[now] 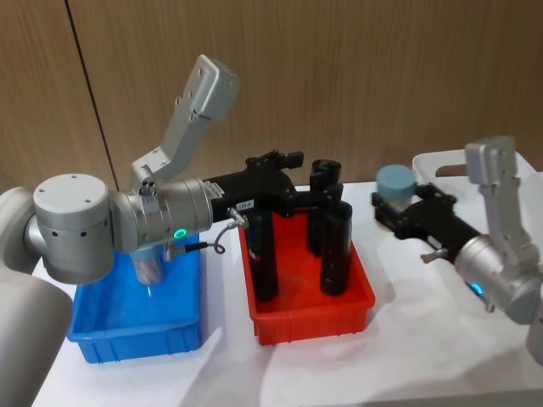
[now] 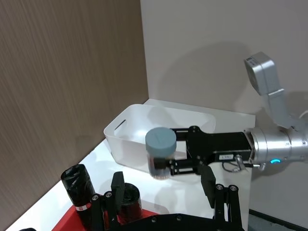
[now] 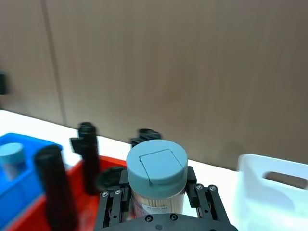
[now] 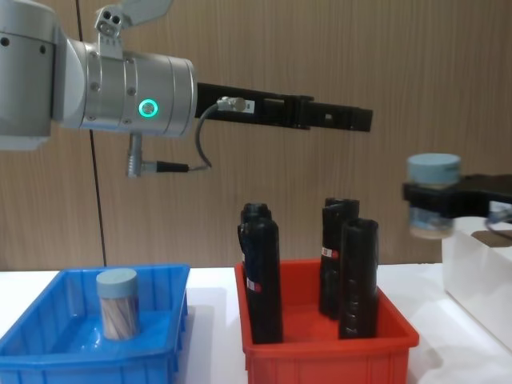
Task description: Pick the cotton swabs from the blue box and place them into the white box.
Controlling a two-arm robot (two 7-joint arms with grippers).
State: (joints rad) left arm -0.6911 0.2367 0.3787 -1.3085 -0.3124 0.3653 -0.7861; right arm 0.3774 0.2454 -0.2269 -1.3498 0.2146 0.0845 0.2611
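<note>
Jar of cotton swabs [image 1: 395, 180], clear, grey-lidded, clamped in right gripper [image 1: 396, 212] fingers near cropped white plastic box [image 1: 441, 161]; left gripper [image 4: 356, 120] fingers apart.

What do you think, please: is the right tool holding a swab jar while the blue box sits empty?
No. The right tool does hold a swab jar, but the blue box is not empty: the chest view shows a second jar standing in it. The left tool hangs over the red bin.

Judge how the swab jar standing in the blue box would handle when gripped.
Probably light: the standing jar shows thin pale sticks inside clear plastic. Likely rigid, since the right gripper clamps the held jar undeformed. Round walls might slip or roll if tipped.
</note>
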